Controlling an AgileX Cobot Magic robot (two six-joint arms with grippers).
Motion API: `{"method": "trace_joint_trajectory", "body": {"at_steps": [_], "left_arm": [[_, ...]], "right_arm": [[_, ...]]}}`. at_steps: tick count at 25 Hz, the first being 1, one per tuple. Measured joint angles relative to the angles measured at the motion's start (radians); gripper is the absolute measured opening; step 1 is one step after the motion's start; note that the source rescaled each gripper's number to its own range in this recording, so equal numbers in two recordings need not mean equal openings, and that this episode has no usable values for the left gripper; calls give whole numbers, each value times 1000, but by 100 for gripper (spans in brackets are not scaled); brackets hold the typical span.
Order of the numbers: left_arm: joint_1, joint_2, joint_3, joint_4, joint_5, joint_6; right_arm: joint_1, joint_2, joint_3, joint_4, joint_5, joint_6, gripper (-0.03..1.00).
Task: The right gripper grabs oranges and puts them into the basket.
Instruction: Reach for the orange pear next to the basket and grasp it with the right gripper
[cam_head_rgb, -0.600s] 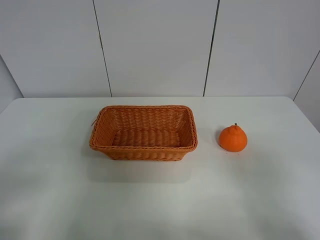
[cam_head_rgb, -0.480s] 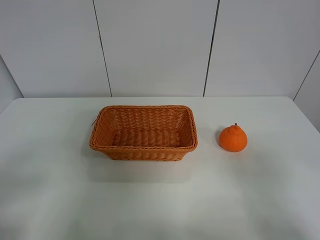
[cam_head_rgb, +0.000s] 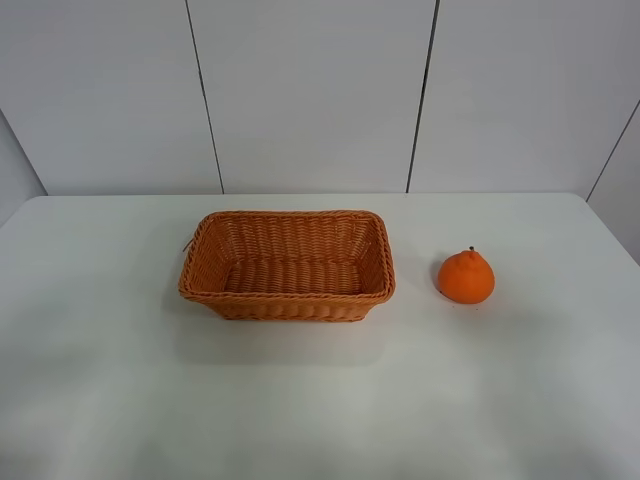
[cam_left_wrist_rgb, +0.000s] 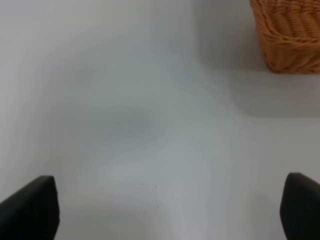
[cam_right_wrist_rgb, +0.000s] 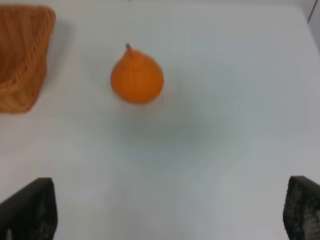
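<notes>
Orange sits ahead of the right gripper, whose jaws are spread wide and empty. Approach step pending: advance, straddle, close. Basket lies ahead, toward the left arm.

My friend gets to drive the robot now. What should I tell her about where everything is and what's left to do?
Left gripper: open, empty, above the bare white table near a corner of the wicker basket.
Right gripper: open, empty, not touching the orange that its wrist view shows.
The orange sits stem up on the table, to the right of the basket and apart from it. The basket is empty.
Done: nothing yet.
Left: the right gripper grabs the orange, lifts it and puts it in the basket.
</notes>
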Motion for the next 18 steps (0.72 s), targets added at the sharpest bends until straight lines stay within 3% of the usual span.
{"method": "trace_joint_trajectory", "body": {"at_steps": [6, 18], "left_arm": [[0, 0, 0, 0, 0, 0], [0, 0, 0, 0, 0, 0]], "right_arm": [[0, 490, -207, 2, -3, 0, 100], [0, 1370, -777, 3, 32, 0, 100]]}}
